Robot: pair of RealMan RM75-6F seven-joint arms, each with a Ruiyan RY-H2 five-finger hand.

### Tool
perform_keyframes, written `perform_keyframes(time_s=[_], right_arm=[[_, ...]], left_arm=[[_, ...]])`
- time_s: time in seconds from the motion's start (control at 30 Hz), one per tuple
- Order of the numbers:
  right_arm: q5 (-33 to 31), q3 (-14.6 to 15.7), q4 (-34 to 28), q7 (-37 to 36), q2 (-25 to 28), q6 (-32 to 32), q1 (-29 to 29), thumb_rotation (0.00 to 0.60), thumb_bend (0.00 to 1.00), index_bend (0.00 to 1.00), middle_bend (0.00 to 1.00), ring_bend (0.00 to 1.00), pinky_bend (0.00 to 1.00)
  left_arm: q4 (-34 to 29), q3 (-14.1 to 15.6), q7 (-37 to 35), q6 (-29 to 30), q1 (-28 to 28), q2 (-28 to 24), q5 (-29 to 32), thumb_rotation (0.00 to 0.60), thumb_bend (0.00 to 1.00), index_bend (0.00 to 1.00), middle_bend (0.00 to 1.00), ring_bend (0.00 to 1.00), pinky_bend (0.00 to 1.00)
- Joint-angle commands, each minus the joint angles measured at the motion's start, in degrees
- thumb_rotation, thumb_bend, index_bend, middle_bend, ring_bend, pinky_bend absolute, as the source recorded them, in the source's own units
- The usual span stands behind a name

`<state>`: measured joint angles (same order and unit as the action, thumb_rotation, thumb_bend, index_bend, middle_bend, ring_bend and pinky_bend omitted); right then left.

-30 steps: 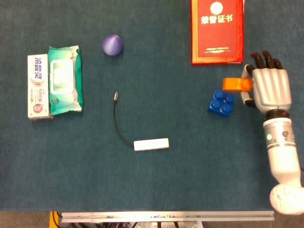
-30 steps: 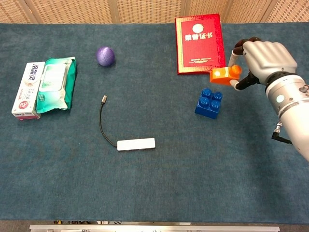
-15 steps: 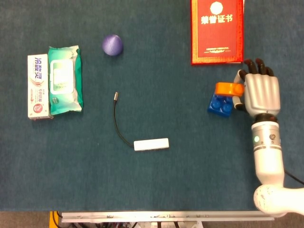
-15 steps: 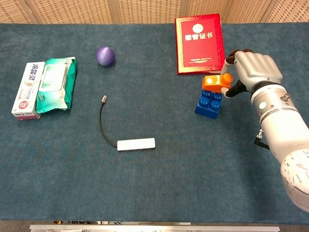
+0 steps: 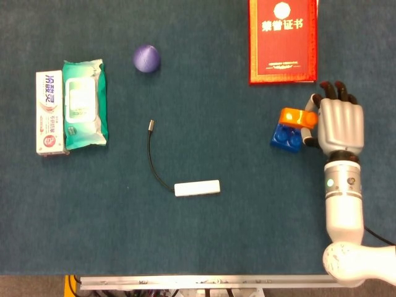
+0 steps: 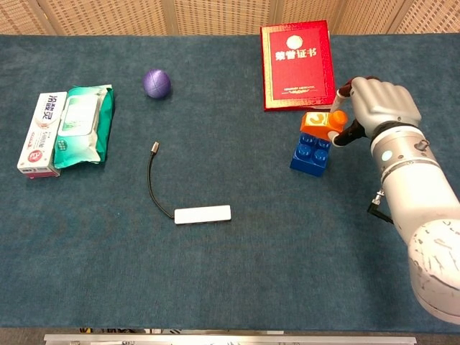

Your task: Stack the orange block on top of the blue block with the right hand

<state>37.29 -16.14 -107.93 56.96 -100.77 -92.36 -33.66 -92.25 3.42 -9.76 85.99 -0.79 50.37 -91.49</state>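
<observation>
The orange block [image 5: 296, 116] [image 6: 321, 123] sits tilted over the far edge of the blue block [image 5: 286, 137] [image 6: 310, 154], at the right of the table. My right hand [image 5: 338, 122] [image 6: 376, 106] is just to the right of both and grips the orange block at its right end between thumb and fingers. The blue block's near studs show in front of the orange one. My left hand appears in neither view.
A red certificate book [image 5: 283, 39] [image 6: 297, 64] lies just beyond the blocks. Further left are a white dongle with a black cable [image 5: 197, 188], a purple ball [image 5: 146, 59], a green wipes pack [image 5: 84, 103] and a toothpaste box [image 5: 49, 112].
My right hand carried the orange block left and down from beside the blue block onto its far edge. In the last half second it only settled slightly.
</observation>
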Motion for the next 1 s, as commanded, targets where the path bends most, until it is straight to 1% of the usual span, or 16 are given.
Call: perform_keyframes(time_s=[0.03,0.43,1.0], right_arm=[[-0.8,-0.5,-0.7,1.6,-0.2,-1.1,-0.5,0.6,0.31,0.52,0.19,0.08,0.23],[-5.0,-2.8,-0.9,5.8,-1.4,-3.5,-2.2,0.6,0.31,0.52,0.19,0.08,0.25],[-7.3,-3.5,1.3,5.6,-2.5,-2.9,-3.2,0.6,0.32,0.52,0.19,0.08,0.25]], left_arm=[[0.0,0.0,0.0,0.0,0.0,0.0,0.0,0.6,0.04,0.53,0.61,0.49,0.49],[0.0,0.0,0.6,0.2,0.1,0.2,-0.1,0.6,0.04,0.53,0.61,0.49,0.49],[0.3,0.1,0.4,0.4,0.4,0.4,0.0,0.6,0.04,0.53,0.61,0.49,0.49]])
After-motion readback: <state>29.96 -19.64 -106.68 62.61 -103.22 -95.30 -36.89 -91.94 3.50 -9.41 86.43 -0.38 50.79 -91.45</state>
